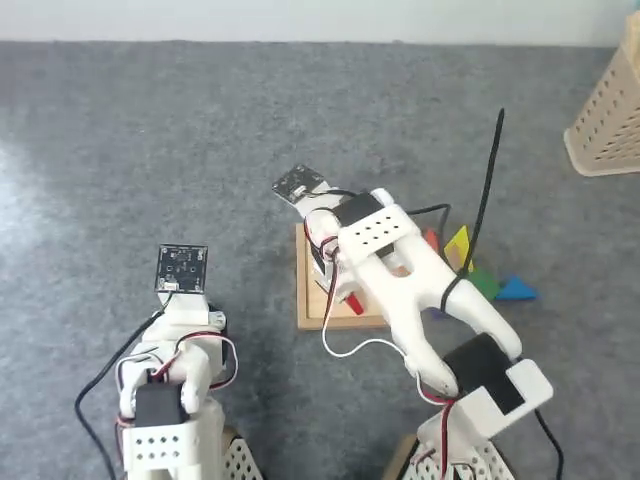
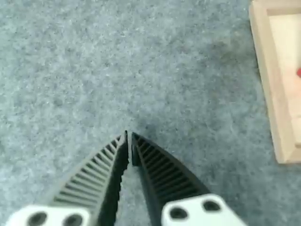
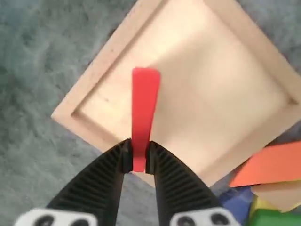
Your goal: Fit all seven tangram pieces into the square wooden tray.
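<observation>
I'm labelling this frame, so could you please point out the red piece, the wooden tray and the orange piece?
red piece (image 3: 143, 113), right wrist view, its middle.
wooden tray (image 3: 107, 59), right wrist view, its rim.
orange piece (image 3: 273, 162), right wrist view, its face.

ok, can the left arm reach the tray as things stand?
Probably yes, its near rim: just bare carpet lies between the left gripper and the tray. Inside looks blocked, since the right gripper holds a red piece over it.
</observation>
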Controlling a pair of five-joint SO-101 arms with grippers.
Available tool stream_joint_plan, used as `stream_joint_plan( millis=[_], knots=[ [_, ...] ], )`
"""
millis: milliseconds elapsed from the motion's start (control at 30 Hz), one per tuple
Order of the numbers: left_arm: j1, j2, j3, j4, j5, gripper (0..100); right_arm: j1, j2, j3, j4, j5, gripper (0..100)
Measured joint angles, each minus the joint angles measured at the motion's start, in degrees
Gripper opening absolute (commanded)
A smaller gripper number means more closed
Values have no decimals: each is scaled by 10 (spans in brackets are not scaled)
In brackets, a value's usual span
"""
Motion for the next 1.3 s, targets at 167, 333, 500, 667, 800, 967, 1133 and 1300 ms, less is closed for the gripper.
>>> stream_joint_plan(
  millis=[167, 333, 500, 667, 800, 967, 1133, 1300],
  knots=[
    [0, 0, 0, 0, 0, 12, 1, 3, -40, 47, 100, 7],
    [0, 0, 0, 0, 0, 12, 14, 3, -76, 91, 208, 7],
    [0, 0, 0, 0, 0, 12, 40, 3, -105, 158, 276, 9],
    [0, 0, 0, 0, 0, 12, 41, 18, -108, 174, 320, 9],
    [0, 0, 0, 0, 0, 12, 41, 65, -115, 174, 375, 9],
    [0, 0, 0, 0, 0, 12, 42, 127, -178, 174, 417, 10],
    [0, 0, 0, 0, 0, 12, 40, 172, -249, 178, 424, 91],
    [0, 0, 0, 0, 0, 12, 40, 196, -273, 179, 425, 173]
  ],
)
